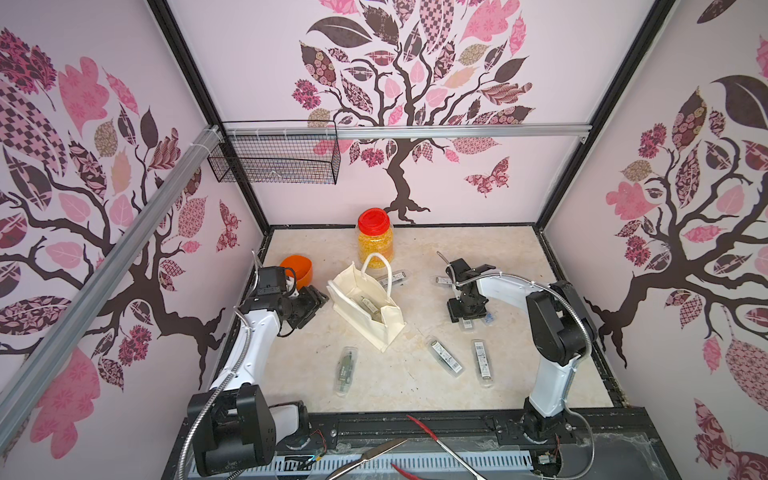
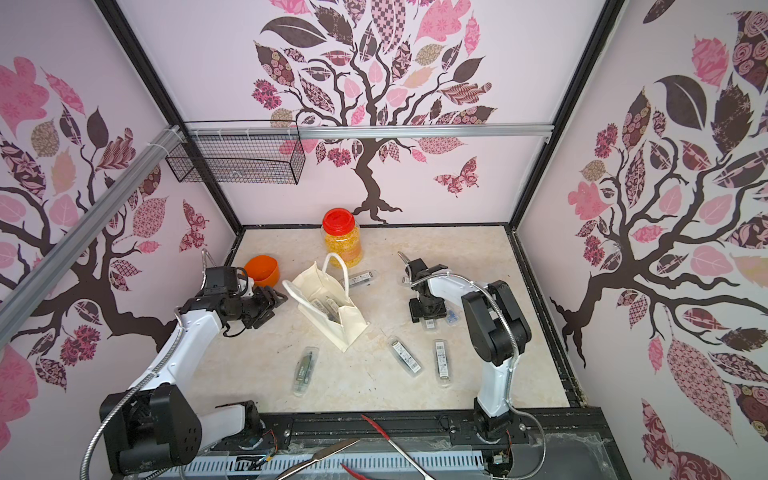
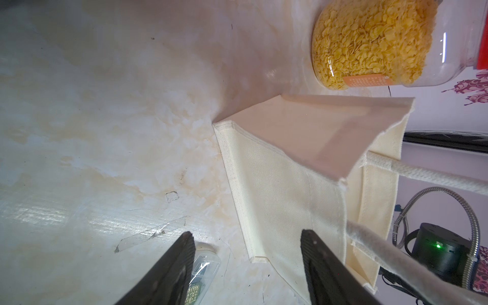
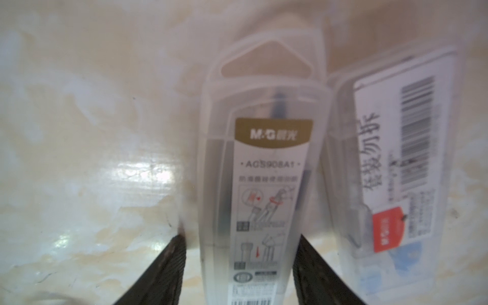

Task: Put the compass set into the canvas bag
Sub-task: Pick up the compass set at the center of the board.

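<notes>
The cream canvas bag stands open mid-table with compass sets lying inside. My right gripper points down over a clear compass set case that lies on the table. Its jaws straddle the case's end, open, one finger near the edge and a small gap at the other. A second case lies alongside. My left gripper hangs open beside the bag, holding nothing.
Several more compass set cases lie loose in front of the bag and behind it. A red-lidded jar stands behind the bag, an orange cup at the back left. A wire basket hangs on the wall.
</notes>
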Robot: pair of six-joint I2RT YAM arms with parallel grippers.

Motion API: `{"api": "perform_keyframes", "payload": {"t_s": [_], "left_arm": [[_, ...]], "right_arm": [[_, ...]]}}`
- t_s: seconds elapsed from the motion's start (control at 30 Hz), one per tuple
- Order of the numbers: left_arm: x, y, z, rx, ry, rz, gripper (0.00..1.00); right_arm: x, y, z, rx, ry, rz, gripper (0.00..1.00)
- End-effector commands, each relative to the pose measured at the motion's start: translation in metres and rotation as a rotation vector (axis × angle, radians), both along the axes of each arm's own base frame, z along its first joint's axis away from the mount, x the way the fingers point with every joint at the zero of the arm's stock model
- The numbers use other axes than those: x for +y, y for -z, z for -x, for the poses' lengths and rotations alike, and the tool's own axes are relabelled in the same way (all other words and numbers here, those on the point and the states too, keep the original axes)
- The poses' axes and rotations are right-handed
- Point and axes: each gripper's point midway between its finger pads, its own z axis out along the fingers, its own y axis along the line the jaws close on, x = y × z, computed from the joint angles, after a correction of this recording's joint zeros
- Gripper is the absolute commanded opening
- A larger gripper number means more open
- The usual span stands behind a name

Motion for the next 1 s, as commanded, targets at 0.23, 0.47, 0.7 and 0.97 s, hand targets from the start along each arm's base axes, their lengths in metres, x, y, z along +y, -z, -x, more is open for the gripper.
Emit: {"api": "perform_keyframes", "payload": {"t_s": [0.23,0.47,0.7,0.97], "left_arm": [[-0.001,-0.019,-0.003,-0.061,-0.006,-0.011,0.68],[-0.001,-0.026,-0.003,-0.078,-0.015,-0.007,0.68],[-0.001,-0.032,-0.004,-0.093,-0.022,0.0,0.68],[-0.001,-0.036,-0.003,-0.107,-0.03,0.0,0.68]], "right_arm": [[-0.005,0.005,0.002,-0.008,0.023,0.028,0.54],[0.0,-0.017,-0.004,-0.072,0.023,-0.013,0.49],[0.012,-0.05,-0.007,-0.134,0.015,-0.102,0.47],[0.026,-0.126,-0.014,-0.273,-0.019,-0.178,0.47]]}}
